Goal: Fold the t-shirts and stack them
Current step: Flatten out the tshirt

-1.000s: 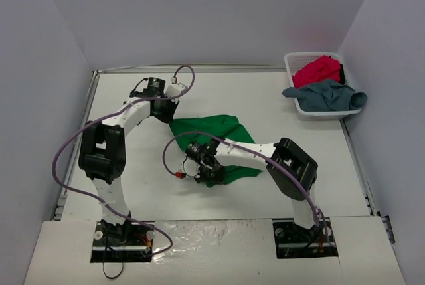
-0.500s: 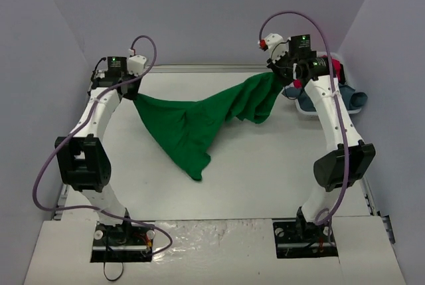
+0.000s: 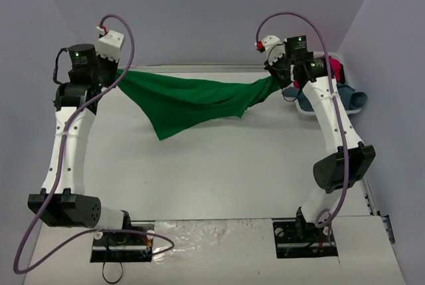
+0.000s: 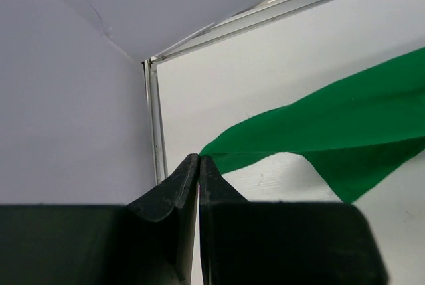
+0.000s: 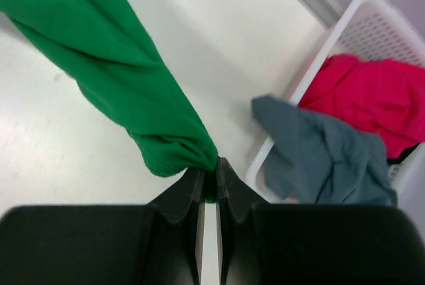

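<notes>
Item: green t-shirt (image 3: 192,102), strung above the table (image 3: 232,165), long axis left to right, middle sagging. Grip: left fingers (image 4: 174,190) closed on its left corner; right fingers (image 5: 186,195) closed on its bunched right end. Neither arm nearer.

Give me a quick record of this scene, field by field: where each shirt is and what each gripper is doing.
green t-shirt: stretched between both grippers above the table, a flap hanging down
left gripper: shut on one end of the green t-shirt
right gripper: shut on the bunched other end
red t-shirt: crumpled in the basket
grey-blue t-shirt: draped over the basket's rim
folded so far: none
</notes>
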Motion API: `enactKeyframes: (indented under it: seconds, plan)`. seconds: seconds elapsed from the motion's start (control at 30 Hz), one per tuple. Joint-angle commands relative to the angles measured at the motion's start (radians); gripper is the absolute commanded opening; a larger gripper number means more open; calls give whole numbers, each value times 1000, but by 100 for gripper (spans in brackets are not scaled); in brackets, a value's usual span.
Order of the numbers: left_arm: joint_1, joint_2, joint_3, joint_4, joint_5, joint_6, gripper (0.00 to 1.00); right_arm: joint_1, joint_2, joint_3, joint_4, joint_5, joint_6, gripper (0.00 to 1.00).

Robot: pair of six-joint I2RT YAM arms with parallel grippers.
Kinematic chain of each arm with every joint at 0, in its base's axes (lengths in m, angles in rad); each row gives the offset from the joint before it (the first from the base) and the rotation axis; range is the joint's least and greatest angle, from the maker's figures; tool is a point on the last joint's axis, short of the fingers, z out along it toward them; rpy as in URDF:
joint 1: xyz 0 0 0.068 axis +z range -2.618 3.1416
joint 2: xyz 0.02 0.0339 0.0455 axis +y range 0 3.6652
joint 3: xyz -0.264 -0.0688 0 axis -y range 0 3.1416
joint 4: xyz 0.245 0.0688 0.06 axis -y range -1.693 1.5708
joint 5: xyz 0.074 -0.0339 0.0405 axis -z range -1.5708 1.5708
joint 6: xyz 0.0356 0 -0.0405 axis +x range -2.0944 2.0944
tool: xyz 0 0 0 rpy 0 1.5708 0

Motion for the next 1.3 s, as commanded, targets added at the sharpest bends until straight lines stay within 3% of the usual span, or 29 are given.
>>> enactKeyframes:
  seconds: [0.0, 0.03, 0.1, 0.17, 0.27, 0.4, 0.63, 0.9, 1.17, 1.27]
  plan:
    - [9, -105, -67, -34, -11, 44, 2, 0, -168, -148, -55, -62, -57, 2]
    - [9, -142, -111, -43, 15, 47, 2, 0, -233, -193, -78, -97, -82, 6]
    - [9, -177, -162, -59, 38, 54, 2, 1, -289, -296, -144, -181, -145, 42]
    - [8, -231, -243, -63, 74, 70, 2, 3, -349, -337, -163, -212, -157, 63]
    - [8, -269, -321, -62, 101, 80, 2, 4, -370, -380, -161, -231, -151, 73]
    - [8, -280, -359, -73, 132, 72, 2, 6, -305, -368, -157, -231, -128, 74]
    - [8, -277, -395, -57, 152, 55, 3, 37, 2, -284, -154, -380, -70, 64]
    - [8, -256, -434, -28, 155, 35, 2, 121, 289, -143, -181, -464, -67, 62]
    - [8, -234, -458, -2, 154, 37, 2, 182, 389, -119, -197, -435, -82, 59]
    - [8, -225, -464, 4, 157, 37, 2, 182, 404, -132, -195, -426, -90, 52]
